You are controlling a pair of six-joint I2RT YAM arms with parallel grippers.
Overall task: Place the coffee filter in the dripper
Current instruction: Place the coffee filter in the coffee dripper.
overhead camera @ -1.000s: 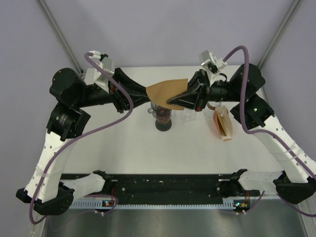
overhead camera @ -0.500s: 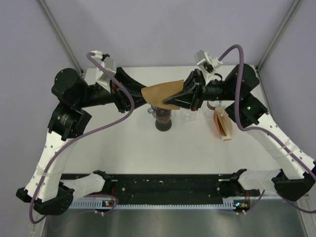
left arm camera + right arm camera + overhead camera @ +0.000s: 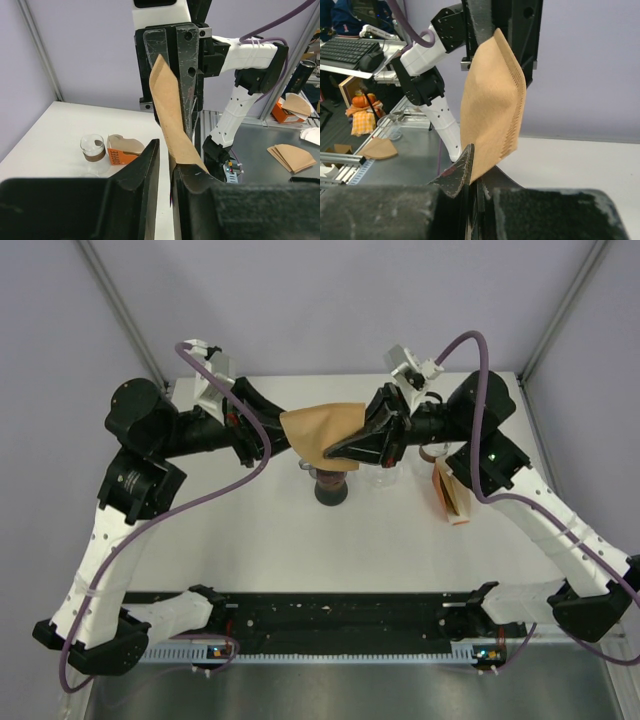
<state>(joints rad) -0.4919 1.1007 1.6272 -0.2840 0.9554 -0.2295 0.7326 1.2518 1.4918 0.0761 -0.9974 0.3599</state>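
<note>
Both claws clamp coffee filter (image 3: 322, 426) above dripper (image 3: 331, 480): left claw (image 3: 281, 438) one edge, right claw (image 3: 338, 449) opposite.

You see the filter (image 3: 322, 427) covering most of the dripper (image 3: 331, 483) from above; both wrist views cut off their own fingers at the bottom edge.

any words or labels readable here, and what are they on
"COFFEE", running vertically on the orange filter box beside the small glass jar.
Print on the filter box in the top view: too small to read.
No text on the coffee filter.
</note>
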